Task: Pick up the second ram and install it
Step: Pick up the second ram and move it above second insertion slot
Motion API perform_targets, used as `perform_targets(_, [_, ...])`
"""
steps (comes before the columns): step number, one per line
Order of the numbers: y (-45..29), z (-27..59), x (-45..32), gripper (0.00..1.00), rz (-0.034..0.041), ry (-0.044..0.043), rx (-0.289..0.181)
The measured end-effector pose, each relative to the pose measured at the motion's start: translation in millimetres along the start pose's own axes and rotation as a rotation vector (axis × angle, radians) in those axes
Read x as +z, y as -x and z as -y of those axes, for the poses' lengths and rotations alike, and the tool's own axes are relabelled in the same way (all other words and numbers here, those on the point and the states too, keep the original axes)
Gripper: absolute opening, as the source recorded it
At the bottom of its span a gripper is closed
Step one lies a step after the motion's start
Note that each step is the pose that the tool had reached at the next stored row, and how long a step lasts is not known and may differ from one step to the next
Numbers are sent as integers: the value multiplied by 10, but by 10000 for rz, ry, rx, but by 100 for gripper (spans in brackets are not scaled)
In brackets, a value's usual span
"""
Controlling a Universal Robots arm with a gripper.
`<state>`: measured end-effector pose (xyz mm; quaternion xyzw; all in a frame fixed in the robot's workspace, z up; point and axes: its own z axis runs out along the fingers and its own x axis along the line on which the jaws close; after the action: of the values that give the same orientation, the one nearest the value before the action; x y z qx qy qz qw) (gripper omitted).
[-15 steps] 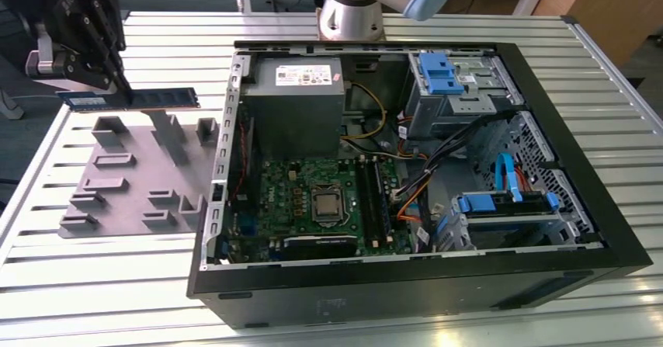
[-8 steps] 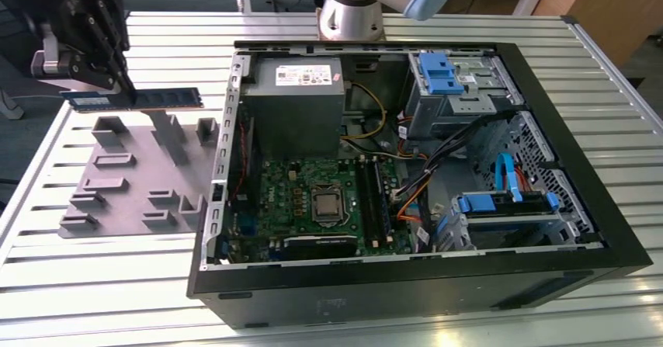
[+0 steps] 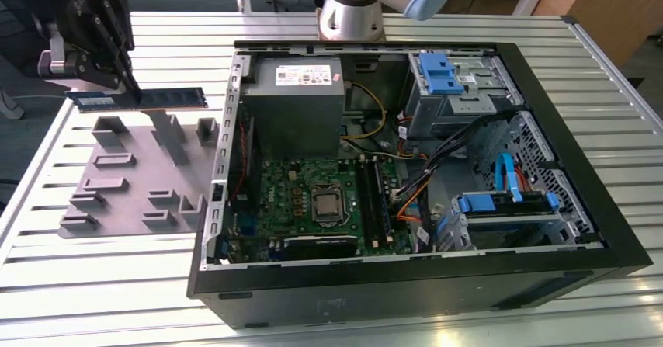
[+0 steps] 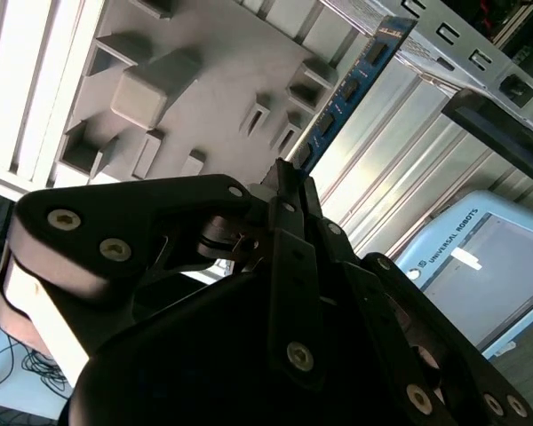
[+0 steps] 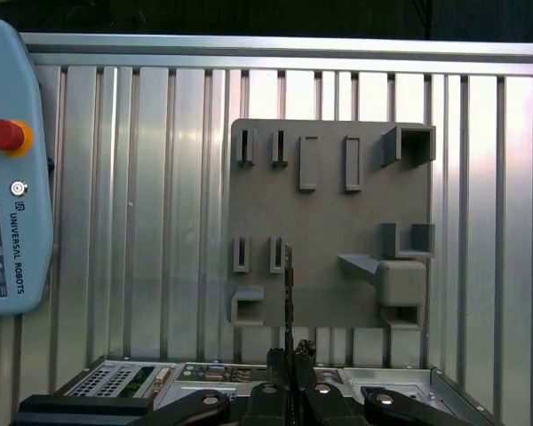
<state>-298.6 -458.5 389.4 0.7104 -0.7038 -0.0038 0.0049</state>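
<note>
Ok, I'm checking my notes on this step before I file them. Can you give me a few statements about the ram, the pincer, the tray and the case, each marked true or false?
1. The pincer is shut on the second ram. True.
2. The second ram is seated in a slot inside the case. False: it is held in the air over the grey tray, outside the computer case.
3. The grey tray lies on the table, to the exterior view's left of the computer case. True.
4. The computer case has its side panel on. False: it lies open, with the motherboard showing.
</note>
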Motion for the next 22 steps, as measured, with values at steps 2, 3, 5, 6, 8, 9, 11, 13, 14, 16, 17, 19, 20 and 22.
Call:
perform_targets(2, [0, 10, 0, 14, 1, -1, 0])
perform_targets(3, [0, 15, 0, 14, 0, 0, 0])
perform_targets(5, [0, 26, 0, 14, 1, 0, -1])
perform_targets(6, [0, 31, 0, 14, 1, 0, 0])
perform_targets(8, [0, 41, 0, 14, 1, 0, 0])
perform_targets(9, [0, 46, 0, 14, 0, 0, 0])
perform_targets(11, [-1, 56, 0, 14, 0, 0, 0])
perform_targets(13, [-1, 66, 0, 14, 0, 0, 0])
perform_targets(14, [-1, 70, 0, 14, 1, 0, 0])
perform_targets(16, [-1, 80, 0, 14, 1, -1, 0])
perform_targets(17, [-1, 85, 0, 14, 0, 0, 0])
perform_targets(19, [-1, 95, 0, 14, 0, 0, 0])
perform_targets(20, [-1, 101, 0, 14, 0, 0, 0])
perform_targets(22, [-1, 111, 0, 14, 0, 0, 0])
